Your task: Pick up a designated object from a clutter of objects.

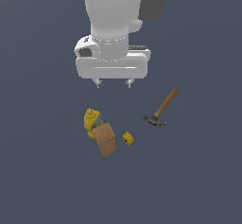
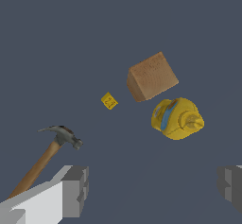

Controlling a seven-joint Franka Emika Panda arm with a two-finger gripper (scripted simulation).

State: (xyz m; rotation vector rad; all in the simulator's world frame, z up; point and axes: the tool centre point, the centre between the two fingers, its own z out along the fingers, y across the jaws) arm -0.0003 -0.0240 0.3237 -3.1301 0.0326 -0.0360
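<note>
The tiny bright-yellow block (image 1: pixel 128 138) with a dark spot lies on the grey floor just to the exterior view's right of the tan wooden block (image 1: pixel 105 140). It also shows in the wrist view (image 2: pixel 109 101), apart from the wooden block. My gripper (image 1: pixel 113 82) hangs open and empty well above the clutter, its two fingertips (image 2: pixel 75 190) wide apart. The yellow bottle with a blue label (image 1: pixel 92 122) is next to the wooden block. It shows in the wrist view too (image 2: pixel 177 118).
A wooden-handled hammer (image 1: pixel 163 108) with a dark head lies to the exterior view's right of the yellow block; it also shows in the wrist view (image 2: pixel 45 159). The floor is plain dark grey.
</note>
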